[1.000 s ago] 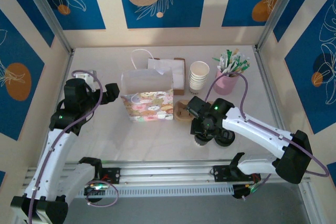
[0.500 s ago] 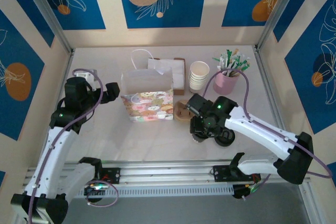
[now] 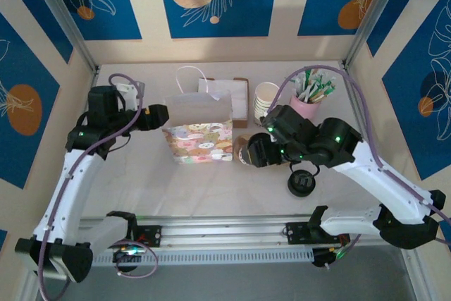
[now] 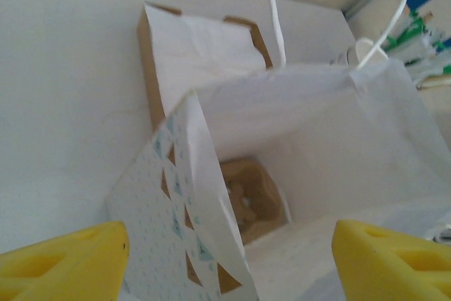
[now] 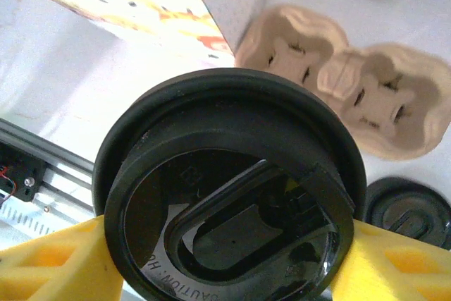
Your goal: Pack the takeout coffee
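Right fingers (image 5: pixel 49 262) around coffee (image 5: pixel 225 174), now aloft

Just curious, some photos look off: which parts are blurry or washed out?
Left wrist: the gift bag glares white inside, edges soft. Right wrist: the takeout coffee looms large up close; the cup carrier behind looks pale. Top external: even light, faint shadows.

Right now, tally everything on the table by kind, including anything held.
Dark takeout cup with round black plastic lid: 2
Stack of white paper cups: 1
Brown pulp cup carrier: 2
Patterned paper gift bag: 1
Pink cup of stirrers: 1
Brown cardboard tray of white napkins: 1
Total: 8
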You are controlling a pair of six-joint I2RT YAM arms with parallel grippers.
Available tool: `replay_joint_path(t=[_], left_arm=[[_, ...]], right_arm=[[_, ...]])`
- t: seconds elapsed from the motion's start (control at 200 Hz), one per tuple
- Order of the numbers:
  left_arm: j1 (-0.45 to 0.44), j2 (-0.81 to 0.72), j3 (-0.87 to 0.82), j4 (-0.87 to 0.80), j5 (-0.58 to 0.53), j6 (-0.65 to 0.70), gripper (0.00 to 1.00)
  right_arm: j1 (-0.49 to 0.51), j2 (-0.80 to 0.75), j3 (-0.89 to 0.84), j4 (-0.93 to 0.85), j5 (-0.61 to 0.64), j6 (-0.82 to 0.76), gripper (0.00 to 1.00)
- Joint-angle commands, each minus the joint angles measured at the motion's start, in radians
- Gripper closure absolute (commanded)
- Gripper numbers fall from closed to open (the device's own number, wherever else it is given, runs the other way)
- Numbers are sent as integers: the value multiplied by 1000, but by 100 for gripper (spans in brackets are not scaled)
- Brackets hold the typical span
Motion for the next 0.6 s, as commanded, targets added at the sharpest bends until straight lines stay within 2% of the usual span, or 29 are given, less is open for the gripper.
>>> replay_joint_path(t=[0.0,0.14,0.23,0.32,0.42,0.525,0.595], left_arm=[[-17,29,56,-96,77,64,28],[-59,94,106,-181,4,130,34],[-74,134,133,-226,-59,183,49],[-74,149,152,-256,-213,204,62],[-75,137,150,-238,-281,235,71],[-74,132,184,-248,-248,278,73],[-74,141,220,-267,-243,298,70]], right_arm=[[7,-1,73,16,48,-121,32],[8,28,149,63,53,-188,33],[11,45,184,81,60,-219,33],[13,52,212,94,69,-238,33],[17,56,246,99,61,-249,33],[25,56,253,106,51,-267,33],[28,57,252,107,51,-278,33]])
